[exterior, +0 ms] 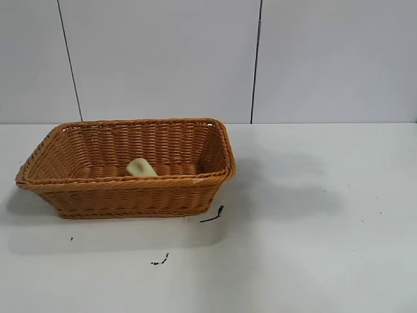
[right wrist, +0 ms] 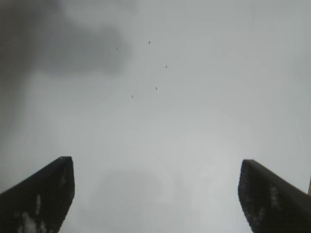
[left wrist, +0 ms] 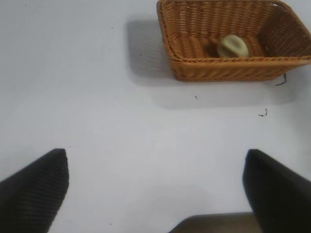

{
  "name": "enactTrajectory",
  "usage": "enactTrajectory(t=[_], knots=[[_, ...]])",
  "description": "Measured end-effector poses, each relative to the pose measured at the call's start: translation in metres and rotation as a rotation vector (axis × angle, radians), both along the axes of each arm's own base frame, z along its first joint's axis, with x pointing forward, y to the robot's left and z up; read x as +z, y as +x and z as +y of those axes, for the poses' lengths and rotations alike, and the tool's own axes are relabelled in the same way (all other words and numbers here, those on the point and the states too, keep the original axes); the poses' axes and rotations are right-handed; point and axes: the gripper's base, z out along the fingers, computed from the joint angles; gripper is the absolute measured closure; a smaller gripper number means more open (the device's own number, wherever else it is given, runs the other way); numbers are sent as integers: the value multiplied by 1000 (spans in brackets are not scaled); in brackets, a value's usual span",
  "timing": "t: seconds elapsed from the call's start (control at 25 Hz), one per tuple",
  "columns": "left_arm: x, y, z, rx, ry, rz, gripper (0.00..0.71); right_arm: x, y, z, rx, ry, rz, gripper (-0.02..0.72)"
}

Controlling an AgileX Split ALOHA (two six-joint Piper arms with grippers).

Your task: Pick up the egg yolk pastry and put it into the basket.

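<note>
**Pastry already in the basket, both arms clear**

The pastry lies on the floor of the basket, near the front wall and about midway along it. In the left wrist view it shows as a pale rounded puck resting inside the wicker, touching nothing but the basket floor as far as can be seen. The basket stands on the left part of the white bench.

Neither arm appears in the exterior view. The left gripper hovers over bare bench, well apart from the basket, with its fingers spread wide and nothing between them. The right gripper also faces bare bench, fingers wide apart and empty.

Judging from this, the placing is done: the pastry is released and sits where the task wants it. Nothing looks left but parking the arms.
</note>
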Motion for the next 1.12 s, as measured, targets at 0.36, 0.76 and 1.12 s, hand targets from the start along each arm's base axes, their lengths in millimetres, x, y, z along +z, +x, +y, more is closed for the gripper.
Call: enactTrajectory(t=[0.36, 0.76, 1.12], knots=[[0, 0, 0, 0, 0, 0, 15, -41, -100, 1, 10, 3, -315, 70], [0, 0, 0, 0, 0, 0, 15, -50, -146, 2, 14, 16, -654, 70], [0, 0, 0, 0, 0, 0, 15, -50, -156, 3, 15, 19, -713, 70]])
